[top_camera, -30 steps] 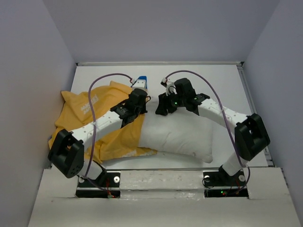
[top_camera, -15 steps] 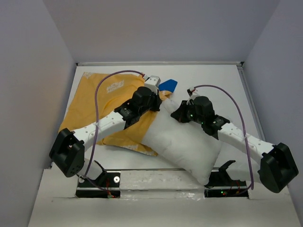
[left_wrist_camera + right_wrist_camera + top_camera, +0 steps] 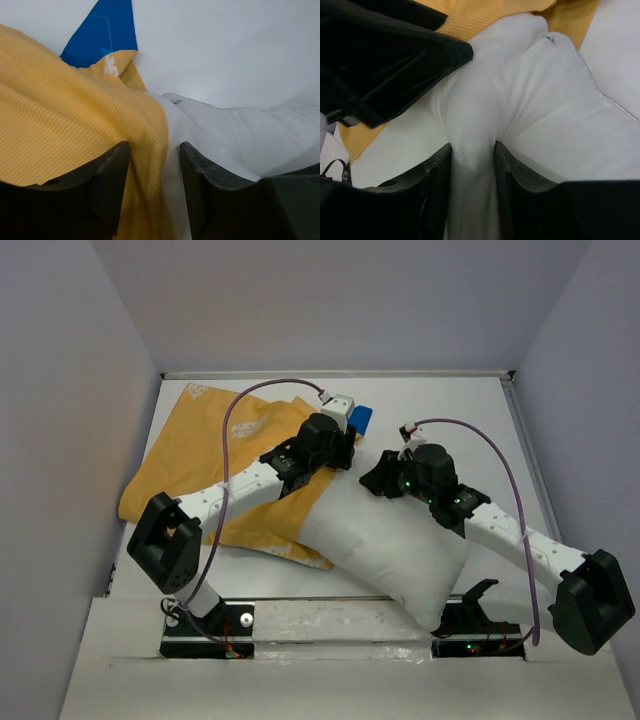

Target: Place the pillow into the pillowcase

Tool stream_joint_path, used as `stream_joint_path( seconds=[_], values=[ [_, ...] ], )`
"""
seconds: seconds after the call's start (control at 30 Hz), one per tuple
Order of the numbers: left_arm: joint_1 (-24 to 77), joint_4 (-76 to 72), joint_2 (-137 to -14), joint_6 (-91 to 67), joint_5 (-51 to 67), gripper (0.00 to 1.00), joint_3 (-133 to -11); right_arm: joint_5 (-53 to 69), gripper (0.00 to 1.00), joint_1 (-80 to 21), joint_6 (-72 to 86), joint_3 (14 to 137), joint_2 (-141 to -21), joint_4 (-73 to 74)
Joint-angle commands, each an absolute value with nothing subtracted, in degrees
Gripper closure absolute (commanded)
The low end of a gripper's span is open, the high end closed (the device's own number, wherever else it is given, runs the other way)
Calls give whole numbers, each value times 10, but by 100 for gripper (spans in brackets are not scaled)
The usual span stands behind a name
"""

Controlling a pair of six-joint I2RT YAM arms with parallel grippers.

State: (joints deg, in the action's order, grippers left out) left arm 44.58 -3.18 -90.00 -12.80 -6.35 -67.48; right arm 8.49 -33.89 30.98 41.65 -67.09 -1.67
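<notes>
From above, the last second shows one clear turn: the pillow (image 3: 390, 540), which lay crosswise along the near edge of the counter (image 3: 470, 420), now lies on a diagonal, its far corner aimed at the open end of the pillowcase (image 3: 230, 455). The pillowcase has been pulled out flatter toward the far left. In the last half second little more has moved than the left arm (image 3: 240, 490), which reaches a touch farther out. That lines the two up for stuffing, but the stuffing itself looks barely begun - nearly all the white bulk sits outside, and its near-left edge rests on top of the yellow cloth rather than in it. The right arm (image 3: 500, 530) comes in across the pillow to that same far corner. In the left wrist view, the left jaws stand about half open with the yellow hem of the pillowcase (image 3: 75, 125) running between them, not yet pinched. A blue corner of the cloth shows ahead, and the white pillow corner (image 3: 225, 135) lies just beside the hem and slightly under it. In the right wrist view, the right jaws are partly closed on a puckered fold of the pillow (image 3: 540, 100) - yellow cloth laps its tip, so I judge only that tip is at the mouth, if in at all.
</notes>
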Motion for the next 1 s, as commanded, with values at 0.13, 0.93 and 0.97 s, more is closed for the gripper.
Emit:
stream_joint_path(
  seconds=[0.13, 0.93, 0.97],
  values=[
    [448, -18, -899, -117, -118, 78, -693, 98, 57, -347, 286, 438, -660, -2],
    [434, -128, -831, -170, -82, 100, -650, 165, 6, -347, 161, 552, -721, 58],
    [428, -139, -824, -177, -70, 100, -644, 181, 2, -347, 144, 575, -748, 58]
  ],
)
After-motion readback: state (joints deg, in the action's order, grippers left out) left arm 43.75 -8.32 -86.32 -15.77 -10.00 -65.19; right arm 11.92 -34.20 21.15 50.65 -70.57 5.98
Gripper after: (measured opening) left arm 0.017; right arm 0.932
